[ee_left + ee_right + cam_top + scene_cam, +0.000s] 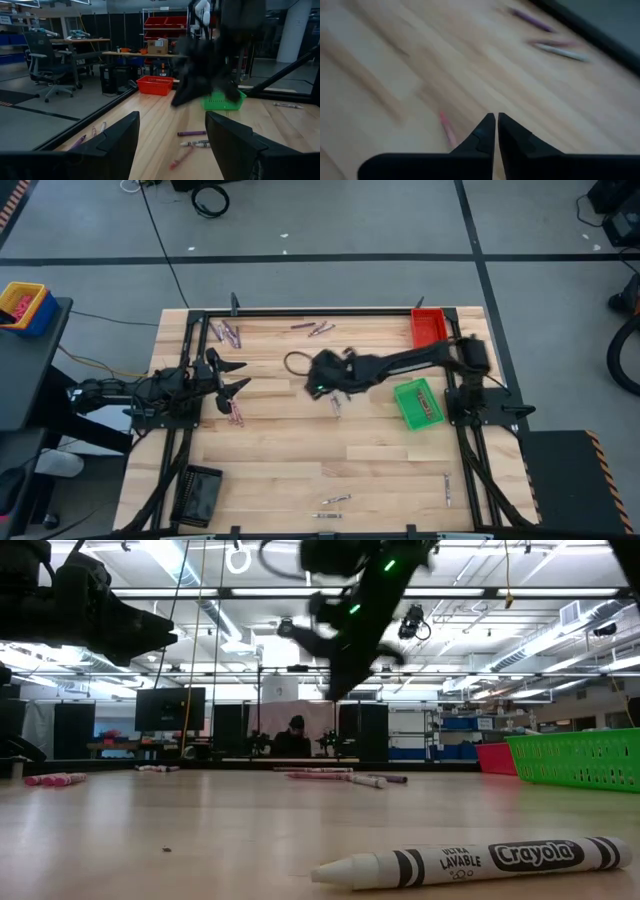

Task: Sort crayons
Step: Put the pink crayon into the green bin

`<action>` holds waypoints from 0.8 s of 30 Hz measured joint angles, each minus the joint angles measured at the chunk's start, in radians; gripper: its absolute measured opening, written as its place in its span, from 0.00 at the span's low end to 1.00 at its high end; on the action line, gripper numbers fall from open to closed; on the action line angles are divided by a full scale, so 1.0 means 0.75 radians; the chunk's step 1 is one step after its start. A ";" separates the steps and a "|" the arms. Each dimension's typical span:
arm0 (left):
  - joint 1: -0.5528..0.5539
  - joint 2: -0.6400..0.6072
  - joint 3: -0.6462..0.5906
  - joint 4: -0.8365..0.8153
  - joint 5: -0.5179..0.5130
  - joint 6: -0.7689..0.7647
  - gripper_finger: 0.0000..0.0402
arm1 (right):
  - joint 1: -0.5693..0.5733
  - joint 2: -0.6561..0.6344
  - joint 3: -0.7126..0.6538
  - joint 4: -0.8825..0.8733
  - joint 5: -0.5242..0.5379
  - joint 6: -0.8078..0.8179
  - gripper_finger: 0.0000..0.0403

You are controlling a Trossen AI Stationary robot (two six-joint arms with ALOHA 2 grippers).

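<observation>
The right arm (400, 365) stretches across the tabletop (300, 450) from three o'clock, barring the centre, its pincer (318, 388) pinched together above bare wood. Green tray (418, 403) and red tray (427, 327) crowd the two-to-three o'clock edge. Broad open planks lie toward six o'clock, a black tray (198, 494) at seven.

"Crayola", "ULTRA LAVABLE" on white crayon (470, 862)
</observation>
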 joint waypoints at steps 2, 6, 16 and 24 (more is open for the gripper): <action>0.000 0.000 0.000 0.000 0.000 0.000 0.60 | 0.001 -0.084 0.001 -0.224 0.003 0.063 0.04; 0.000 0.000 0.000 0.000 0.000 0.000 0.60 | 0.037 -0.179 0.001 -0.568 -0.012 0.131 0.02; 0.000 0.000 0.000 -0.001 0.001 0.000 0.60 | -0.081 -0.048 0.001 -0.162 -0.345 -0.260 0.22; 0.000 0.000 0.000 -0.001 0.000 0.000 0.60 | -0.365 0.265 0.001 0.130 -0.629 -0.554 0.37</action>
